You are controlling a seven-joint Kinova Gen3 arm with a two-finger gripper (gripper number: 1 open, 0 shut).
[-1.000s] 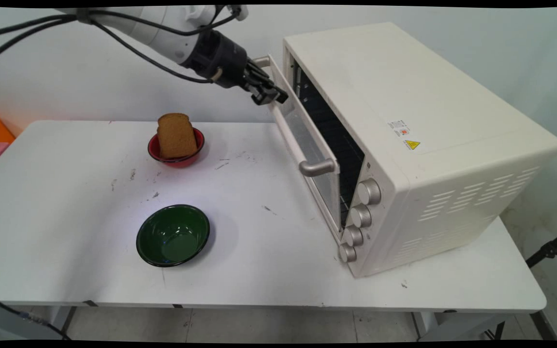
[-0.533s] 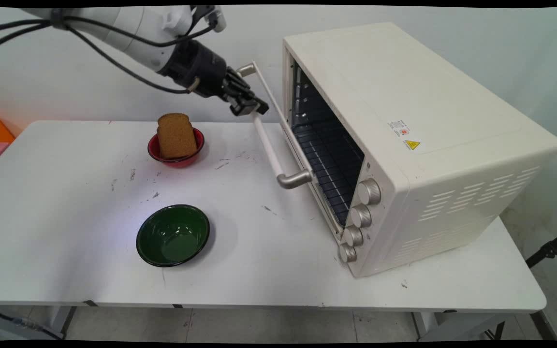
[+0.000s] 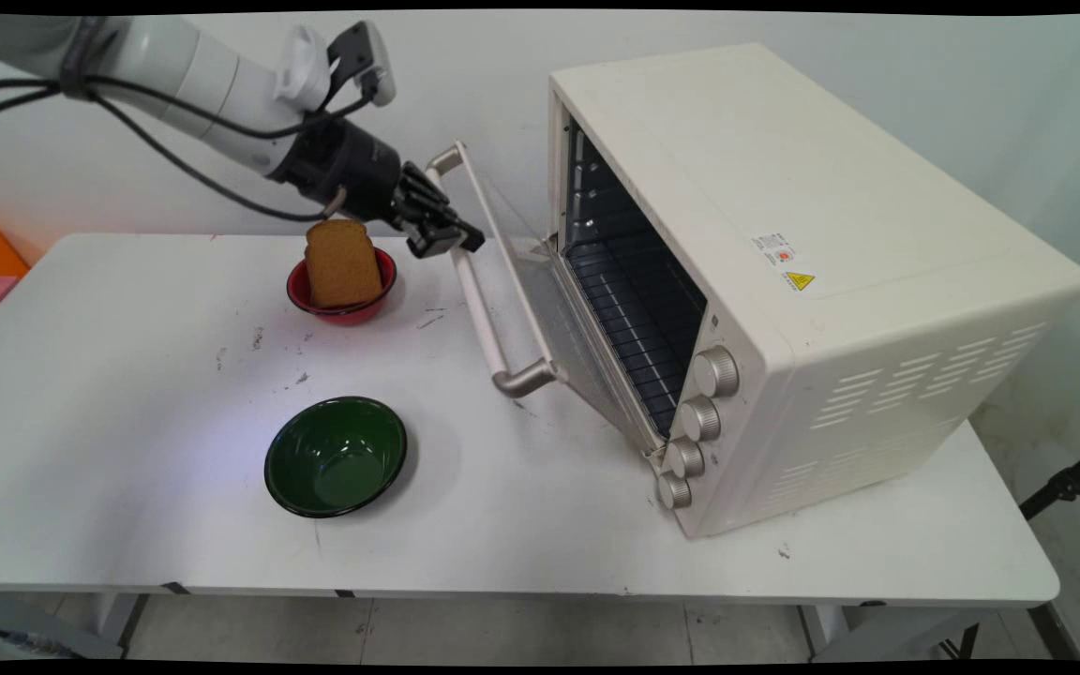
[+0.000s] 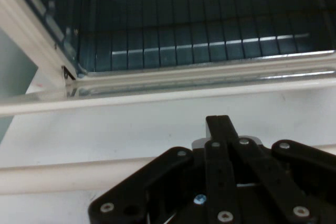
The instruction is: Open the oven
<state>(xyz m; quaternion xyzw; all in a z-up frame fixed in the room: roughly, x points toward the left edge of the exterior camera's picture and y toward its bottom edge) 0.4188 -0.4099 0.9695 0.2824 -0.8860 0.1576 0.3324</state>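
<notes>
Over the last second my gripper (image 3: 454,242), closed and pressing against the oven door's handle (image 3: 474,291), swung the door (image 3: 521,272) from nearly shut to half open, baring the oven (image 3: 784,281) rack (image 4: 210,35); the bread (image 3: 341,262) sat left of it.

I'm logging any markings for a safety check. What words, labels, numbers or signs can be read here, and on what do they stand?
No text reads clearly.
Yellow warning triangle sticker, on the oven top: a sign only, symbol too small to make out.
Small white label with a red mark, beside it on the oven top: print too small to read.
Four oven knobs: no legible markings.
</notes>
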